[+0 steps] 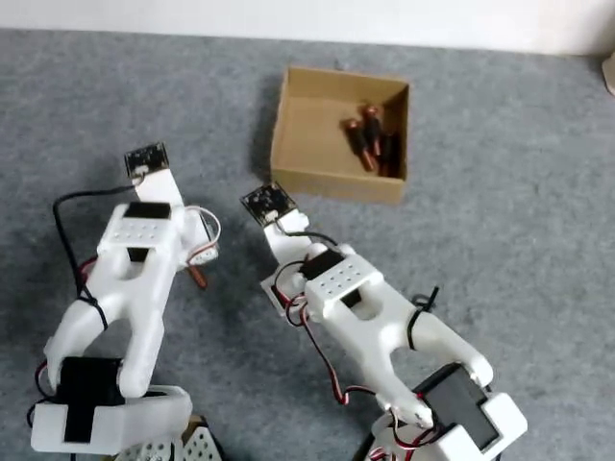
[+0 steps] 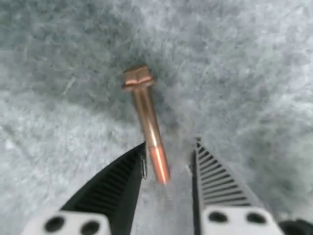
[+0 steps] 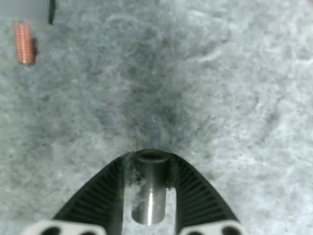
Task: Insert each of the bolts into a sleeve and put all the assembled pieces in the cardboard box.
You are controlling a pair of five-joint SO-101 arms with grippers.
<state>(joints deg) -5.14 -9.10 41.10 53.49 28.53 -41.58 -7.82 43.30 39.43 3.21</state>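
Note:
A copper bolt [image 2: 146, 117] lies on the grey carpet, its hex head pointing away from my left gripper [image 2: 170, 149]. That gripper is open, and its black fingers straddle the bolt's threaded end. In the high view the bolt [image 1: 197, 276] pokes out beside the left arm. My right gripper [image 3: 150, 159] is shut on a dark metal sleeve [image 3: 149, 188], whose open end faces the carpet ahead. The bolt's threaded tip [image 3: 23, 43] shows off to one side in the right wrist view. The cardboard box [image 1: 336, 182] sits at the back, with assembled pieces [image 1: 368, 139] in its right part.
Both arms stand close together on the carpet [image 1: 500, 221], in front of the box. A black cable [image 3: 51, 12] runs along the left arm. Wires [image 1: 327, 375] hang along the right arm. Open carpet lies to the right of the box.

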